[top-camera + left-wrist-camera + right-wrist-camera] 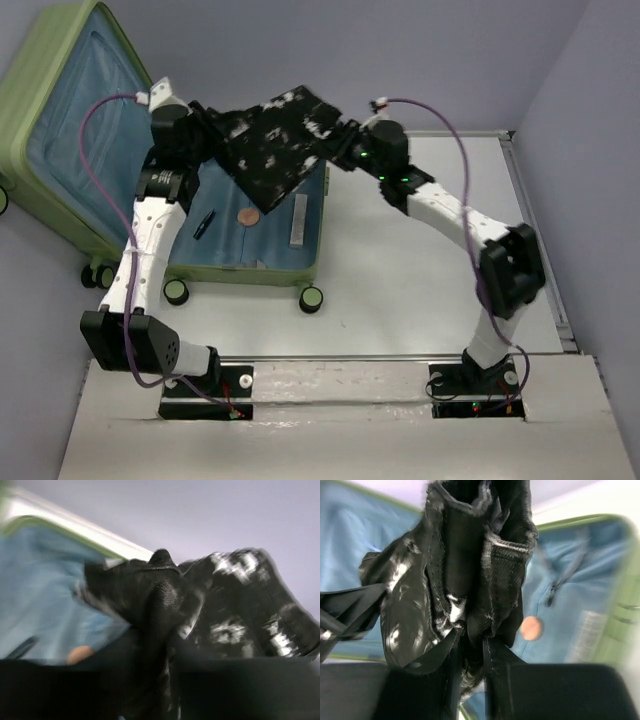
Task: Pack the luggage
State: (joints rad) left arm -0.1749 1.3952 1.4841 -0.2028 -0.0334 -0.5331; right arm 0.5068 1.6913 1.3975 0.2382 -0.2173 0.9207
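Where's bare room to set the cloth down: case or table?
Free: lining along the near edge of the luggage, below pen, brown disc and grey bar; table between luggage and right arm. Crowded: back of the base, under the cloth held by left claw and right claw.

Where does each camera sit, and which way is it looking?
Top external: high behind the robot, looking down at the white table and the open light-green hard-shell suitcase; both white arms show.
Left wrist: on the left gripper, facing the black-and-white patterned cloth it pinches and the blue lining; its dark body blurs the bottom.
Right wrist: on the right gripper, facing the same cloth between its black fingers.
Shared: both wrist views show the cloth and a small round orange-brown disc on the lining.
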